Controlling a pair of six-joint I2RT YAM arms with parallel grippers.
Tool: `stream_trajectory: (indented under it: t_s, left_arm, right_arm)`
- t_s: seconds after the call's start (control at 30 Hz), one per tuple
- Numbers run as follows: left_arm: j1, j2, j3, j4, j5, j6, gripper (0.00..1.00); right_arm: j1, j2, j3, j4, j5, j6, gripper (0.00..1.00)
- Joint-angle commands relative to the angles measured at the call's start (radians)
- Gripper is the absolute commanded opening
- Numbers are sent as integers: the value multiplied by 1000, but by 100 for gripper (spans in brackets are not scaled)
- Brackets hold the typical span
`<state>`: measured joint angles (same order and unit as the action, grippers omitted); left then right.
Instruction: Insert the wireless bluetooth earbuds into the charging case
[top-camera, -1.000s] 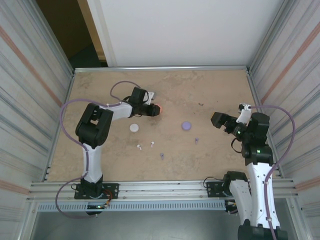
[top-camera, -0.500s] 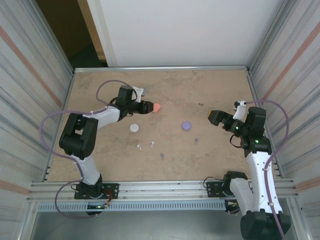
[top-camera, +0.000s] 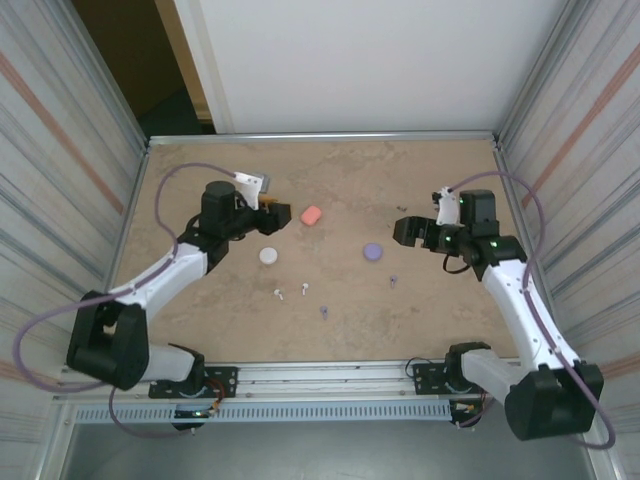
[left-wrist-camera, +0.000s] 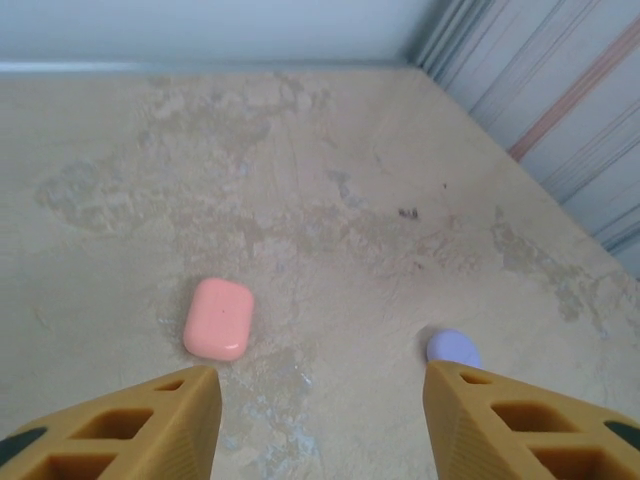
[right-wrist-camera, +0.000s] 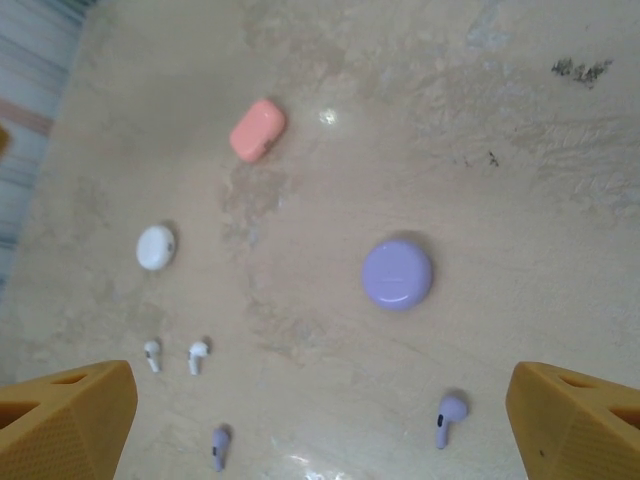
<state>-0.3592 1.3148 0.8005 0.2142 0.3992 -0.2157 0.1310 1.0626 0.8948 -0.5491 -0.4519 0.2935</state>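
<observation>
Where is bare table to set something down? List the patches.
Free: the far table strip beyond the pink case; the near strip between earbuds and front rail. Crowded: the middle, around white case and purple case.

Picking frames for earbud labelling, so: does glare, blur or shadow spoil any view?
Top external: even light, faint shadows, but the earbuds are mere specks. Right wrist: sharp, with small glare spots on the table beside the pink case and near the bottom edge. Left wrist: slightly soft, no glare; the purple case is half hidden behind a yellow finger.
</observation>
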Motion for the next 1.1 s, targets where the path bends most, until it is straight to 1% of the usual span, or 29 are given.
stream_trajectory:
  t_s: [0.0, 0.07, 0.2, 0.33, 0.53, 0.63, 0.83, 0.9, 1.07]
  left_arm:
    - [5, -97, -60, 41, -68, 44, 58]
    - [6, -151, -96, 45, -103, 55, 61]
    - [6, -240, -149, 45, -159, 68, 64]
    - [6, -304, -189, 42, -188, 75, 66]
    - [6, -370, -227, 4, -219, 81, 68]
    - [6, -402, -252, 1, -233, 84, 70]
    - [6, -438, -277, -18, -254, 111, 71]
    - [6, -445, -281, -24, -255, 114, 71]
    - [6, -466, -293, -24, -253, 116, 72]
  right_arm:
    - [47, 63, 55, -45, 87, -57, 94]
    - [76, 112, 74, -39, 112, -48, 94]
    - [122, 225, 106, -22, 223, 18, 91]
    - [158, 375, 149, 29, 298, 110, 90]
    - [204, 615, 249, 64, 450, 200, 90]
    - [216, 697, 284, 87, 464, 224, 87]
    - [274, 824, 389, 15, 565, 218, 85]
    - [285, 846, 405, -3, 572, 219, 83]
    - [312, 869, 411, -34, 609, 222, 82]
